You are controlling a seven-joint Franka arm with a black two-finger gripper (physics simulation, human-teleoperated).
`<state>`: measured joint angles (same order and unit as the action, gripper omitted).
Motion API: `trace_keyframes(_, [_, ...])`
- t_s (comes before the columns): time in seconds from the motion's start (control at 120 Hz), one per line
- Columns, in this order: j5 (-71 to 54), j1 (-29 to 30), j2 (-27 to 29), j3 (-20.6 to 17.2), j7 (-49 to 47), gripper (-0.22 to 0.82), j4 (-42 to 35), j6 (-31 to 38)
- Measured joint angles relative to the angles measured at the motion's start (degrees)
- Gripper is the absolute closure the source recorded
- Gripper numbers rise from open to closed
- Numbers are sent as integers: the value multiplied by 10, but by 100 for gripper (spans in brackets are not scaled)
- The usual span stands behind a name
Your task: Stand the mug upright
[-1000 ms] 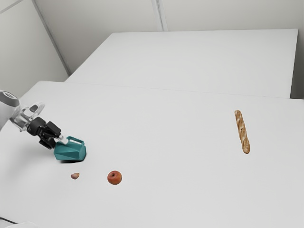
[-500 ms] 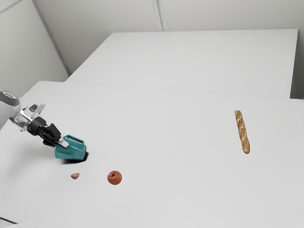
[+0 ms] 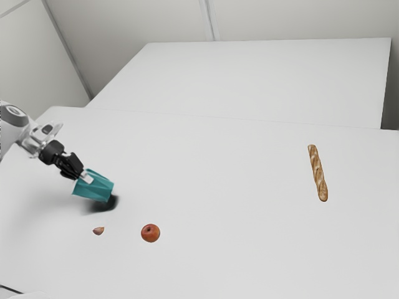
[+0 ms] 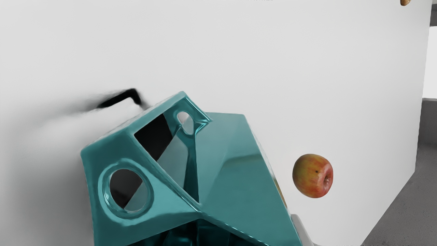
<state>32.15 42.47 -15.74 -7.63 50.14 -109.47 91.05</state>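
The end effector [image 3: 85, 178] is clamped on the teal mug [image 3: 100, 189], holding it tilted above the counter [image 3: 230, 199] at the exterior view's left, near 1 apple [image 3: 150, 233] and 1 garlic clove [image 3: 98, 231].

Mug [image 3: 98, 190] in claw [image 3: 83, 177], above desk [image 3: 237, 249], at the exterior view's left. Clove [image 3: 98, 231] on desk, nearer than mug. Apple [image 3: 150, 233] near clove, toward the exterior view's right. Bread [image 3: 318, 173] well apart, farther back, at the exterior view's right.
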Motion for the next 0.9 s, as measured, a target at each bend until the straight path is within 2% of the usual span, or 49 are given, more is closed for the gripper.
trace_keyframes(0.183, [-68,-1,70,-62,-12,77,-32,57])
trace_keyframes(0.5, [-206,-6,126,-197,-74,77,-83,179])
trace_keyframes(0.9, [-248,-25,176,-309,-195,78,-149,272])
